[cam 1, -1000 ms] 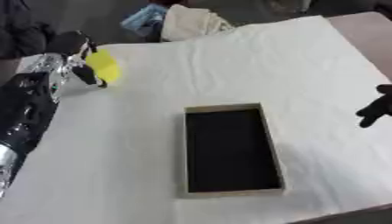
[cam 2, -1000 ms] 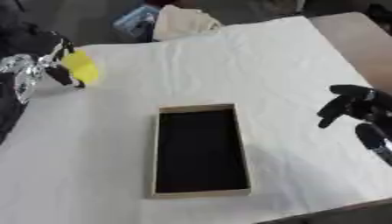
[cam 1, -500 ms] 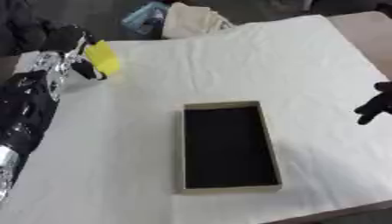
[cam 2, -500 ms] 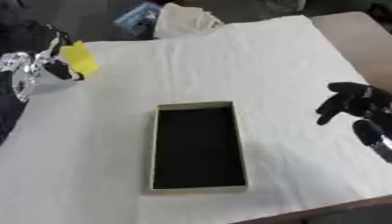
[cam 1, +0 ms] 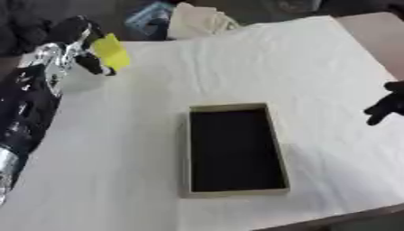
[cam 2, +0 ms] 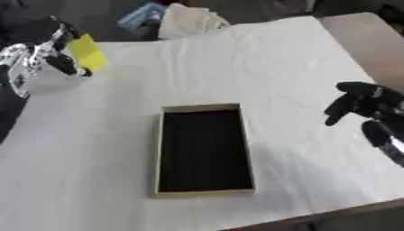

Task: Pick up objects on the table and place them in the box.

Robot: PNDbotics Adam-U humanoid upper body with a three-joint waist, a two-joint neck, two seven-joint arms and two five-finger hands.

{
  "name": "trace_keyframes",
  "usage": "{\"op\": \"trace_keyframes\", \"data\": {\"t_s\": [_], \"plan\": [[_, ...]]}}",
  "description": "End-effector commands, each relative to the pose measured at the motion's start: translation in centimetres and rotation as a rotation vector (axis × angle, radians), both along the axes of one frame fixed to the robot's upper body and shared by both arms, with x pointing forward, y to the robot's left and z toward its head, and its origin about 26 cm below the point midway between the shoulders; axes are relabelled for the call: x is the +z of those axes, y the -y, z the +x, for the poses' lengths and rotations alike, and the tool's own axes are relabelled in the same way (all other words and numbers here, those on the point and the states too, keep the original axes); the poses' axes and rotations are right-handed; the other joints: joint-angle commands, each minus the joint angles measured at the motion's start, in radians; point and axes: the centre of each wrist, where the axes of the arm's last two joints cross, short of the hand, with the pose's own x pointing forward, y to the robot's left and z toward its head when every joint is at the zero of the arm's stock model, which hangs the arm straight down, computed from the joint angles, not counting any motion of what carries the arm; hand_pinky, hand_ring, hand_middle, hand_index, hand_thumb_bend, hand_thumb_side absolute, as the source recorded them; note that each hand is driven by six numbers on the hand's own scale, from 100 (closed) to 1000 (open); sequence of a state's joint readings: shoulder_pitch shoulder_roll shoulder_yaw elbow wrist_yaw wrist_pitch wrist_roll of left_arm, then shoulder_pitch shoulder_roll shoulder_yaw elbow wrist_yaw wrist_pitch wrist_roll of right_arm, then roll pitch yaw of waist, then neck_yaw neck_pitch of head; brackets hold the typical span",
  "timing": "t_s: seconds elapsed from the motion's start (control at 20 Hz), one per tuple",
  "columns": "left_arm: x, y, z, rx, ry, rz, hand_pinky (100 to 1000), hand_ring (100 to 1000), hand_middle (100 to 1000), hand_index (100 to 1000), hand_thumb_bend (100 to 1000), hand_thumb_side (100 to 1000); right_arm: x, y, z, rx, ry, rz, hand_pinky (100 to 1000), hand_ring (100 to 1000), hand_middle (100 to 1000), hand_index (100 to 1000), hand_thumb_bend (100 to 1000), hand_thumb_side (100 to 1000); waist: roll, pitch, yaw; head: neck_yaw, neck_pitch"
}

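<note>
**Yellow object lifted at far left, box waiting at centre**

Left robot hand (cam 1: 79,43) – far left of the scene, fingers curled round a yellow object (cam 1: 110,51), flat and roughly rectangular, held clear above the tabletop (cam 1: 236,63). Judged step: carry phase, object raised so it can travel over the box rim without dragging on the white cloth.

Box (cam 1: 233,150) – centre, slightly near side, open top, dark interior. Nothing visible inside, though the lining is too dark to be certain.

Right robot hand (cam 2: 359,103) – right edge, well above the tabletop, fingers bent downward and grasping nothing; apparently parked out of the way.

Hard to read: the yellow object's exact kind cannot be made out; the left robot hand covers part of it. In the left eye view the right robot hand is cut off by the frame edge. Cloth-like items (cam 1: 193,20) beyond the far edge – unidentified.
</note>
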State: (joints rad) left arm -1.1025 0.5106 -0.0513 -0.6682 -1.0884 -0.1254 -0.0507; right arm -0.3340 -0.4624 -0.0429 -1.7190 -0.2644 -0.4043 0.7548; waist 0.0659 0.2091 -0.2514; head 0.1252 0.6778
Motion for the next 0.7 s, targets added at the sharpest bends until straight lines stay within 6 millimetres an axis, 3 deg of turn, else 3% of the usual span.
{"op": "trace_keyframes", "data": {"t_s": [0.05,0.55,0.7], "plan": [[3.0,1.1,-0.4,-0.101,0.033,0.044,639,369,246,534,745,170,0.8,0.5,0.0,0.049,0.076,-0.065,781,640,680,943,100,615,-0.004,-0.022,0.003,-0.006,0.010],[6.0,5.1,-1.5,-0.402,-0.015,0.162,636,388,261,543,733,175,0.8,0.4,0.1,0.056,0.074,-0.066,781,642,680,943,100,610,-0.005,-0.030,-0.005,-0.011,0.012],[6.7,5.0,-1.8,-0.448,-0.038,0.184,636,388,261,543,733,175,0.8,0.5,0.1,0.056,0.073,-0.066,781,642,680,943,100,610,-0.005,-0.030,-0.005,-0.012,0.012]]}}
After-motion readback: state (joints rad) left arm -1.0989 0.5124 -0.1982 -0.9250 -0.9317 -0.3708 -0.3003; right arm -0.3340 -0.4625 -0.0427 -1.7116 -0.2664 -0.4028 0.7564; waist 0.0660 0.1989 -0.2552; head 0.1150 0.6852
